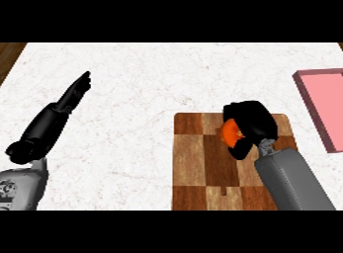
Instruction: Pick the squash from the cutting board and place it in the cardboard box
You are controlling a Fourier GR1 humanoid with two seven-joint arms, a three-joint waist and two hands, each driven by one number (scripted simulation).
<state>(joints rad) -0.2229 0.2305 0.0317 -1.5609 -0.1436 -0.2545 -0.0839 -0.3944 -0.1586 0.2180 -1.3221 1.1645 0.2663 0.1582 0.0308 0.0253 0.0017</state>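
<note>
- We see a white, faintly veined marble counter (pixel 130 74) beneath both hands.
- Under the right hand lies a rectangular cutting board (pixel 195 168), checkered in light and dark wood.
- Well to that hand's right sits an open, flat-walled box (pixel 327 108); it reads pink to us.
- Our left hand (pixel 75 91) rests over the counter far to the left, its black fingers straight and pressed together.
- Our right hand (pixel 250 123) curls round the orange squash (pixel 229 132), which peeks out at its left side, over the board.
</note>
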